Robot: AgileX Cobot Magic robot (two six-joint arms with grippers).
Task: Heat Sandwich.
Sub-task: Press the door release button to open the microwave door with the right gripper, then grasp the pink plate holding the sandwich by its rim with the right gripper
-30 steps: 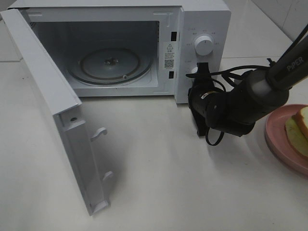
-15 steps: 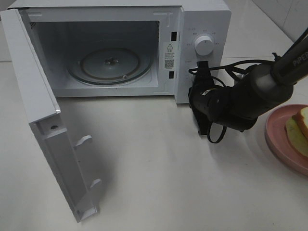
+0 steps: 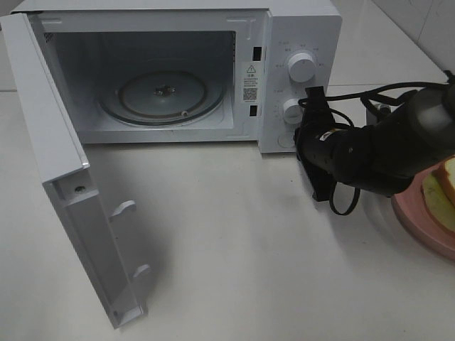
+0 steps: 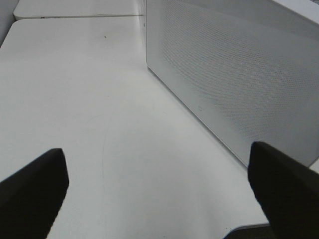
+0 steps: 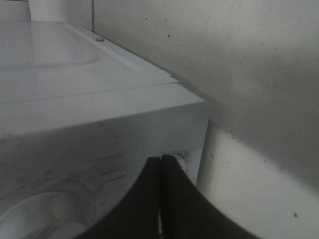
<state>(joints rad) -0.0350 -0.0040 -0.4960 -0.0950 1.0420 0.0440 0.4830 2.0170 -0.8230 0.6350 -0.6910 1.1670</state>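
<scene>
The sandwich (image 3: 441, 190) is lying on a round pink plate (image 3: 414, 213) at the right edge of the exterior view, only partly in frame, with its white bread and tan crust showing above a pale yellow-green layer. Nothing is gripping it. The right arm (image 3: 380, 149) is reaching across the white countertop (image 3: 249, 249) in front of the plate, its dark wrist overlapping the plate's far rim in that view. The right claw (image 5: 160, 172) is pointing away from the sandwich, toward the control panel of the white microwave (image 3: 316, 32), near the lower knob (image 3: 292, 111) and below the upper knob (image 3: 301, 67). In the right wrist view its two black fingers are pressing flat together with nothing between them; whether they are touching the panel cannot be told.

The microwave door (image 3: 64, 177) is standing wide open, and the glass turntable (image 3: 162, 96) is sitting bare inside the cavity.

The left claw (image 4: 159, 191) is hanging spread wide, holding nothing, beside the microwave's open door, well apart from the sandwich.
</scene>
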